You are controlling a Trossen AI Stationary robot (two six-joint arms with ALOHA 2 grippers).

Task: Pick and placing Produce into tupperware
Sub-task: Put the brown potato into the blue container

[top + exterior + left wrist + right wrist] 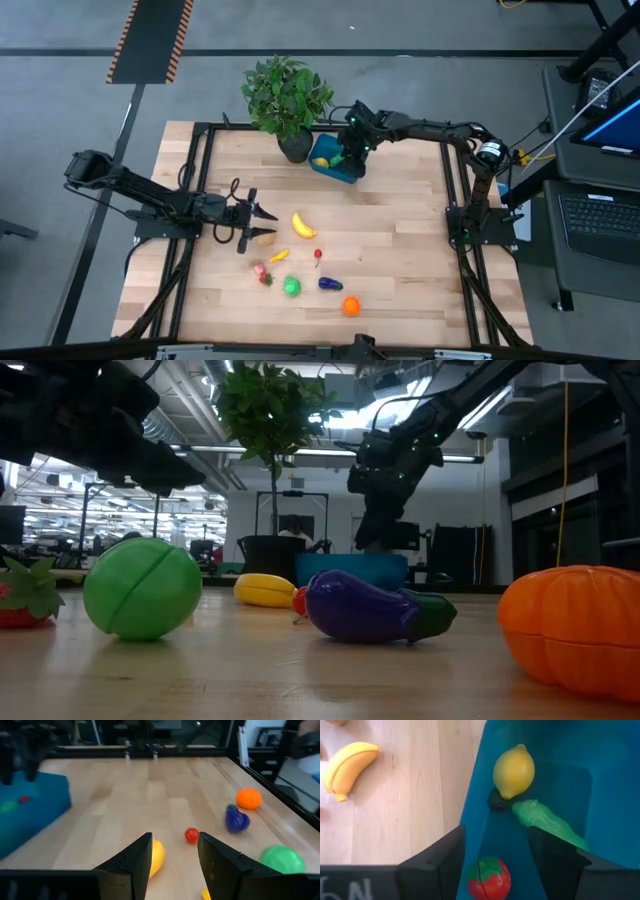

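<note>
Right gripper (352,150) hangs directly over the teal tupperware (335,158) at the far edge of the table, arm stretched in from the right side, wrist pitched down. Its fingers (440,865) stand apart with nothing between them; straight below the gap a red strawberry piece (489,877) lies on the container floor, loose. Just beyond it in the same container: a green pod-shaped piece (547,824) and a yellow lemon (514,771), the lemon touching a small dark piece (496,800). Left gripper (258,221) is held low over the table near the left-centre, arm reaching in from the left frame, fingers (135,862) parted and empty. Just ahead of its tips lies the banana (304,225); a small tan piece (265,239) sits just beside the tips. Farther out from that claw, toward the near edge: a small red cherry-like piece (318,254), a yellow-orange piece (279,256), a red piece with green leaves (263,272), a green round piece (291,287), a purple eggplant (330,284) and an orange piece (351,306), all apart from one another. Surface is pale wood planks (400,230) in a black frame. A potted plant (287,98) stands just beside the tupperware, on the side away from the right arm's base. Beyond the table: grey floor, a desk with a laptop (600,225) behind the right arm, and in the low view an open workshop room with ceiling lights.
</note>
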